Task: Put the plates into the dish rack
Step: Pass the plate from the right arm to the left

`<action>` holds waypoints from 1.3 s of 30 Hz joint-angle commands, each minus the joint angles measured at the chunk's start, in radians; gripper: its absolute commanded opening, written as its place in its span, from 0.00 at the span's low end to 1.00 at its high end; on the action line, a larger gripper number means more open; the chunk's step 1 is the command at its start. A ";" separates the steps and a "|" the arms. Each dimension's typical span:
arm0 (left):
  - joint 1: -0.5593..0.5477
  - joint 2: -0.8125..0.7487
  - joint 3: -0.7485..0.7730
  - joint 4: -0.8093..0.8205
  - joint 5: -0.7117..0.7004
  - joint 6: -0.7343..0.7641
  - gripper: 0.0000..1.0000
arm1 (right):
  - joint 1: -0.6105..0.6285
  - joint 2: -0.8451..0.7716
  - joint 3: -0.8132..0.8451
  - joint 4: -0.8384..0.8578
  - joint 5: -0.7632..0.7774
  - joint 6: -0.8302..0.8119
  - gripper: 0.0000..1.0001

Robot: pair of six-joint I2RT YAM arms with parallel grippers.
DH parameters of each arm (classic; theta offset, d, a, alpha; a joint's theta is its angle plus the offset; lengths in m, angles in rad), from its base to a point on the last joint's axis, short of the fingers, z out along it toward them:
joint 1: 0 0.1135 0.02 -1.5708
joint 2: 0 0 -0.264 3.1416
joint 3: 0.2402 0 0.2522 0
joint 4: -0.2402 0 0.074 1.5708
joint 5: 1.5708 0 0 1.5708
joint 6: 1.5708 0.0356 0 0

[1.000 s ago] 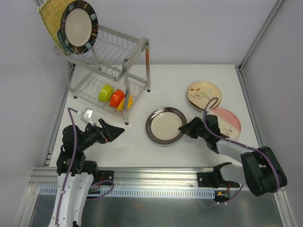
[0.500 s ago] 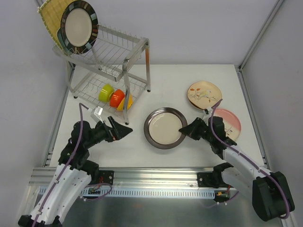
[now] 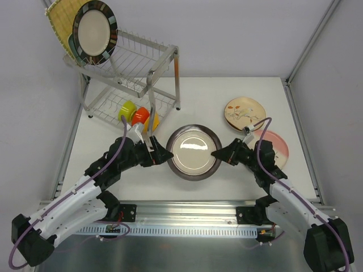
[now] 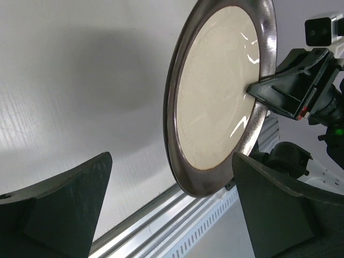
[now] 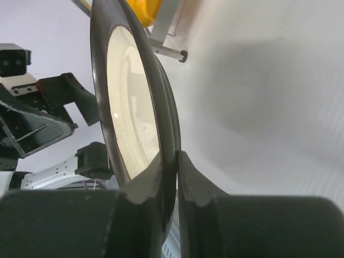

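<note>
Nearest, right gripper [image 3: 216, 153]: clamped on the right rim of the brown-rimmed plate [image 3: 194, 151], one finger over the cream face, the other under. Plate is raised off the worktop [image 3: 215, 96], and its shadow falls apart from it in the left wrist view.

Left gripper [image 3: 163, 153]: jaws spread wide, holding nothing. It sits just beside the plate's left rim, and I cannot tell whether it touches.

Right of the held plate, a pink plate [image 3: 276, 146] lies flat, partly hidden by the right arm. Just beyond it lies a floral plate [image 3: 244, 112], also flat.

Far left, the rack [image 3: 148, 71]. Lower tier holds green, orange and yellow bowls [image 3: 139, 116] in a row. On the upper tier a striped-rim plate [image 3: 94, 32] stands upright, with a woven plate [image 3: 58, 21] behind it. A teal sliver shows between them.
</note>
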 commanded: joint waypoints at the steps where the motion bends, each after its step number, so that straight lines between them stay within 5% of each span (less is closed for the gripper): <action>1: -0.061 0.054 0.061 0.078 -0.114 -0.011 0.92 | 0.002 -0.053 0.033 0.255 -0.095 0.087 0.01; 11: -0.174 0.175 0.095 0.147 -0.158 -0.043 0.79 | 0.001 -0.064 0.004 0.337 -0.115 0.130 0.01; 22: -0.200 0.146 0.075 0.163 -0.192 -0.083 0.38 | 0.002 -0.072 -0.028 0.344 -0.091 0.126 0.01; 28: -0.213 0.166 0.072 0.201 -0.183 -0.090 0.35 | 0.001 -0.061 -0.031 0.364 -0.091 0.138 0.01; 33: -0.217 0.200 0.076 0.209 -0.177 -0.092 0.44 | 0.001 -0.069 -0.034 0.366 -0.089 0.139 0.00; 39: -0.222 0.206 0.084 0.213 -0.178 -0.087 0.30 | 0.001 -0.072 -0.037 0.355 -0.083 0.129 0.01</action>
